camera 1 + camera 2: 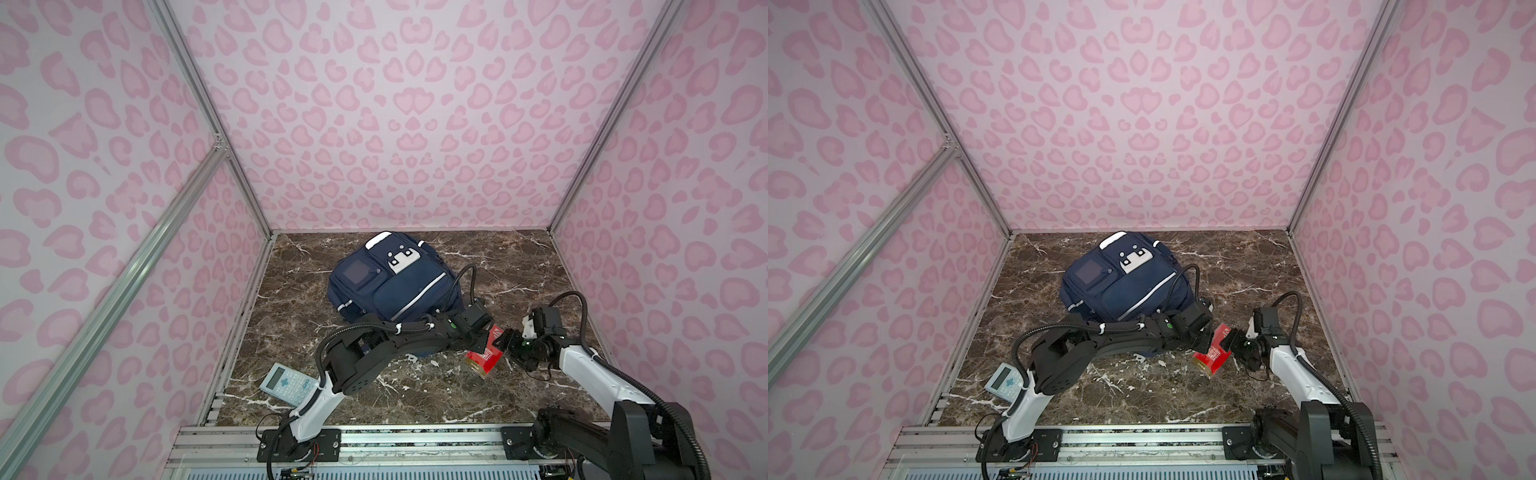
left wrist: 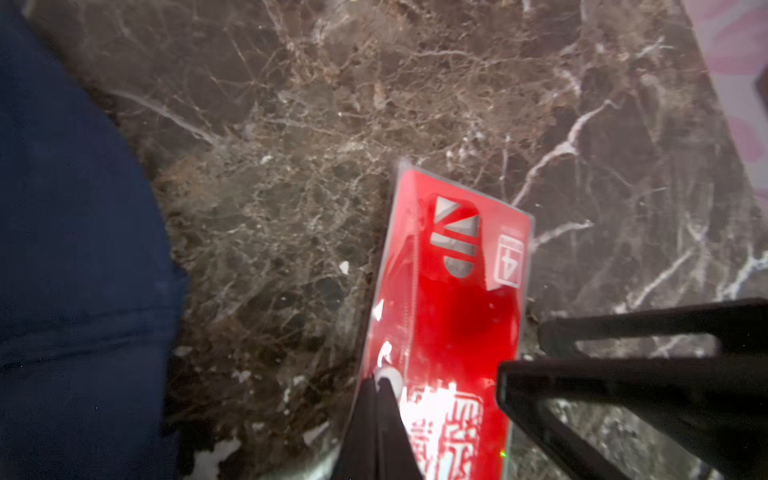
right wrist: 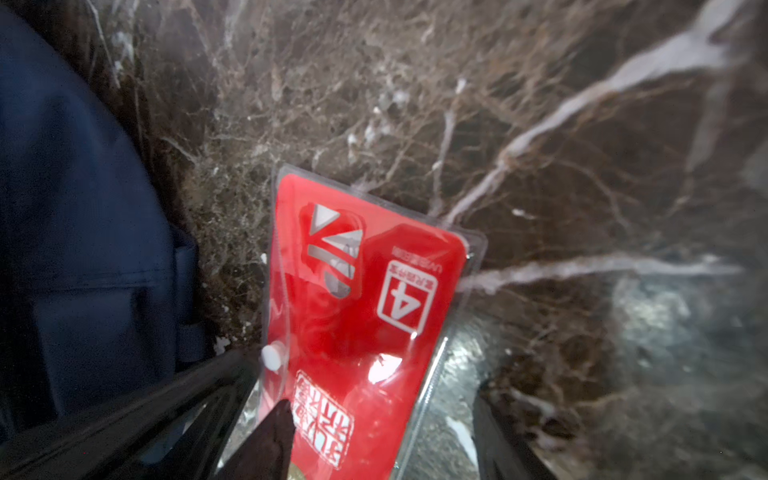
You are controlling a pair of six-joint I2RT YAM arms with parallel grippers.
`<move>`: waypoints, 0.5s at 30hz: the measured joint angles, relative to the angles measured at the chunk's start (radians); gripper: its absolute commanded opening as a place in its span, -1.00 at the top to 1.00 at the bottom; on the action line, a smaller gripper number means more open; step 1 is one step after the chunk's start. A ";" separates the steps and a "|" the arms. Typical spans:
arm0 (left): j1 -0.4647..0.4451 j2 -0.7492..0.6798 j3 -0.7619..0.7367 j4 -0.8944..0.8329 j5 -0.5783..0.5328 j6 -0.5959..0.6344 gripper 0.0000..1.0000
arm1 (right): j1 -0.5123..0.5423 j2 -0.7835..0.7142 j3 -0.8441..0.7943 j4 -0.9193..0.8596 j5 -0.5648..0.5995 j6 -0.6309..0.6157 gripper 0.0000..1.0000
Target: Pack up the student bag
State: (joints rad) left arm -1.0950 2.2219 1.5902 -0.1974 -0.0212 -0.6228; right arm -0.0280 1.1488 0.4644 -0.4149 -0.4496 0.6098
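Navy fabric marks the student bag (image 1: pixel 395 286) (image 1: pixel 1125 286), which lies front face up on the brown marble desk (image 1: pixel 519 270), toward the middle back. Its white patch with dark dots points to the rear wall and the grey window pocket sits on its left in both top views. Its near end is hidden behind the left arm, which reaches across it toward the right half of the desk.

Just beside the bag's near right corner, a red packet (image 1: pixel 486 359) in a clear plastic sleeve stands tilted between the two pincers. Its gold-coloured lower end is down near the marble; whether it touches the desk I cannot tell. The sleeve carries a white snap button, a boxed white figure 4 and white Chinese characters.

The left pincer (image 2: pixel 380 382) is pressed together on the packet's edge, right by the snap button, as the left wrist view shows. The right pincer (image 3: pixel 380 399) is spread with the packet between its fingers: one finger (image 3: pixel 270 440) overlaps the packet's face, while the other stands clear of the sleeve's far edge. In the left wrist view its two black fingers (image 2: pixel 623 326) show a gap between them.

A pale blue-grey calculator (image 1: pixel 286 384) lies at the front left edge of the desk, partly covered by the left arm, well apart from bag and packet
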 measured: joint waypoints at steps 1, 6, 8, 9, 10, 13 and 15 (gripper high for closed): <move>-0.001 0.012 0.011 -0.010 -0.018 0.002 0.93 | 0.000 -0.002 -0.005 0.010 -0.011 0.000 -0.40; -0.001 0.040 0.040 -0.033 -0.074 0.015 0.93 | -0.002 0.006 -0.038 0.096 -0.085 -0.011 -0.38; -0.002 0.048 0.048 -0.031 -0.087 0.015 0.93 | -0.003 0.012 -0.049 0.129 -0.106 -0.018 -0.34; -0.002 0.050 0.050 -0.029 -0.092 0.015 0.94 | -0.003 0.013 -0.053 0.143 -0.114 -0.018 -0.30; -0.002 0.052 0.050 -0.023 -0.094 0.015 0.93 | -0.004 0.011 -0.058 0.156 -0.124 -0.018 -0.26; -0.002 0.058 0.050 -0.003 -0.094 0.014 0.93 | -0.004 -0.014 -0.087 0.189 -0.136 -0.017 0.04; 0.000 0.058 0.040 0.016 -0.090 0.003 0.93 | -0.003 -0.033 -0.107 0.191 -0.148 0.003 0.29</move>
State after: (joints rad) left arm -1.0946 2.2803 1.6306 -0.1814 -0.1112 -0.6193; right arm -0.0315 1.1156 0.3573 -0.2237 -0.5980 0.6125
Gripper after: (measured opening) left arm 0.049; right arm 0.441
